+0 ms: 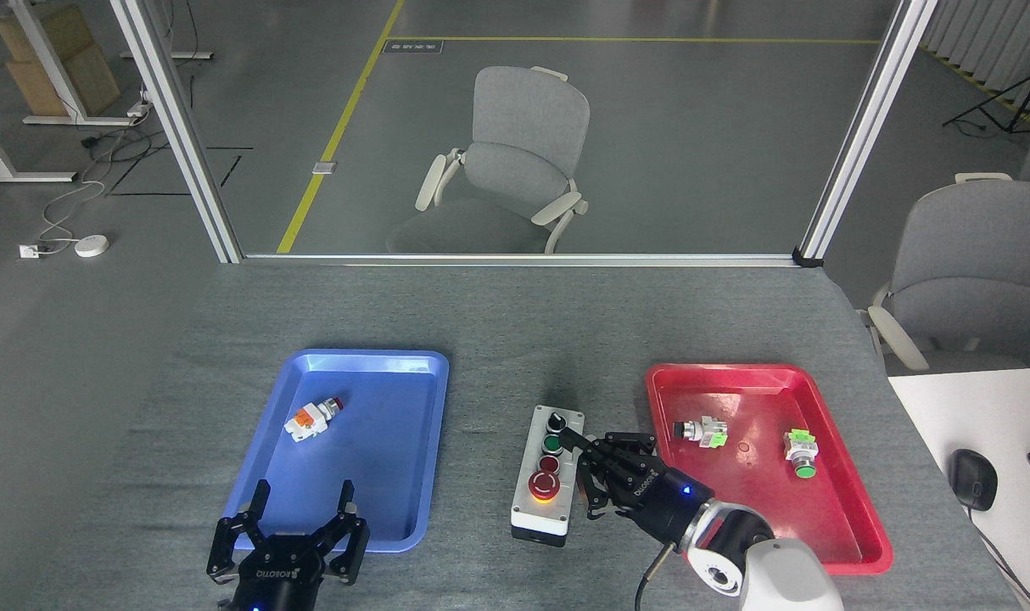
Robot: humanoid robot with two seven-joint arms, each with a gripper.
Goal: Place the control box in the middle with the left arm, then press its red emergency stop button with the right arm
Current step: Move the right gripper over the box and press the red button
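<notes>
Control box (pixel 548 475) just left of clenched right hand (pixel 596 475); left hand (pixel 299 526) splayed.

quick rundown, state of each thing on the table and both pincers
control box: upright on the bare tabletop between the trays, ungripped
left pincer: open, empty
right pincer: fingers closed together, beside the box
blue tray: holds one orange-and-white button part
red tray: holds two green button parts

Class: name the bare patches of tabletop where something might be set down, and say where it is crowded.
Bare felt lies behind the blue tray, the control box and the red tray. The right claw crowds the box-to-red-tray gap.
</notes>
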